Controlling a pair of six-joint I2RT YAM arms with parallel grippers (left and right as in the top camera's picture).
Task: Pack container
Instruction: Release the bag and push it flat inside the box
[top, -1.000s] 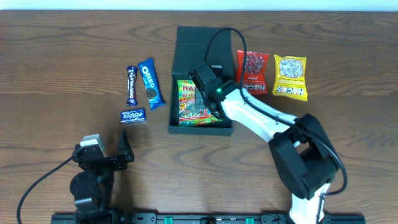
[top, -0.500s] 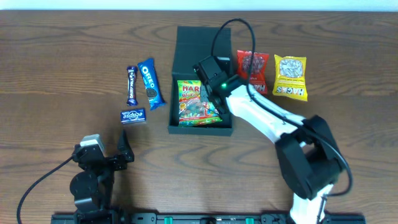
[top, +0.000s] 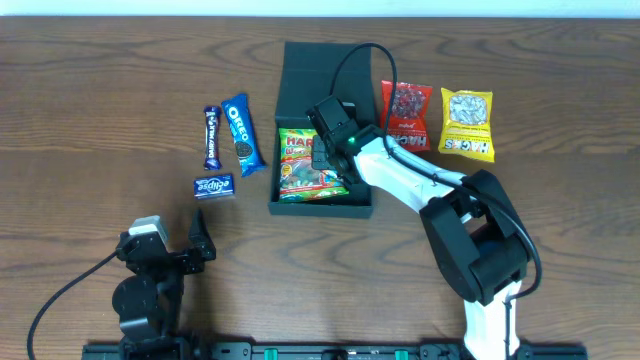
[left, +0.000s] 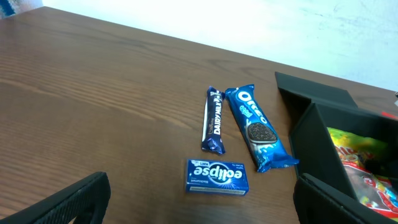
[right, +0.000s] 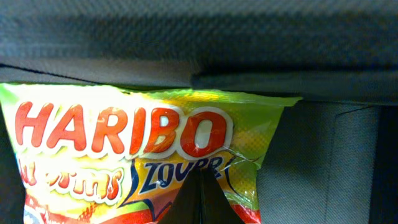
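Overhead, the container (top: 322, 209) sits near the middle of the table (top: 90, 90), with its lid (top: 305, 80) folded back on the far side so the top is free for loading. A sweets bag (top: 300, 170) lies inside against the left wall, and the right gripper (top: 322, 150) reaches down over its upper end, probably to settle it flat and leave room beside it. Left of the container lie a biscuit pack (top: 241, 133), a chocolate bar (top: 211, 137) and a gum box (top: 213, 186). Just to its right are a red packet (top: 406, 115) and a yellow packet (top: 467, 123). All five are outside, so most of the packing looks undone. The right arm crosses the container's right half and would block anything coming from that side. The left gripper (top: 198, 245) waits near the front edge, well apart from everything. Left wrist view: its fingers (left: 74, 196) are spread wide and hold nothing, with the gum box closest ahead of them and the bar and biscuit pack behind it. The container's dark wall (left: 317, 143) rises at the right and would have to be cleared. Right wrist view: the bag fills the frame under the container's back wall (right: 186, 37). The narrow dark fingertips (right: 200, 199) appear pressed together on the creased wrapper, so I judge the hand closed on the bag.
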